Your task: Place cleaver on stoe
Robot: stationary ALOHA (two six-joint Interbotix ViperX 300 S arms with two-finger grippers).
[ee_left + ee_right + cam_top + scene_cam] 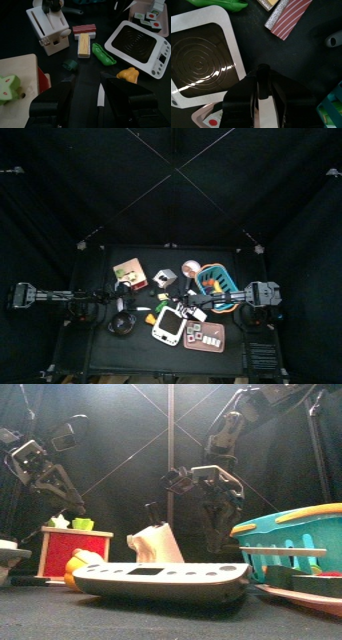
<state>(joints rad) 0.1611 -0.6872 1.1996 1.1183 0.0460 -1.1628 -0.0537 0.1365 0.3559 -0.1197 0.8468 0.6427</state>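
Stove (160,580) bare; right hand (262,80) gripping cleaver (266,112)

cleaver (264,111) mostly hidden within right tool (263,75)

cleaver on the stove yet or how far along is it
Picked up already: the right end effector is shut on the cleaver, whose flat blade shows between its jaws. In hand: carrying it beside the white stove, whose spiral burner lies bare. Left: set the cleaver on the burner and let go. The left end effector hangs open.
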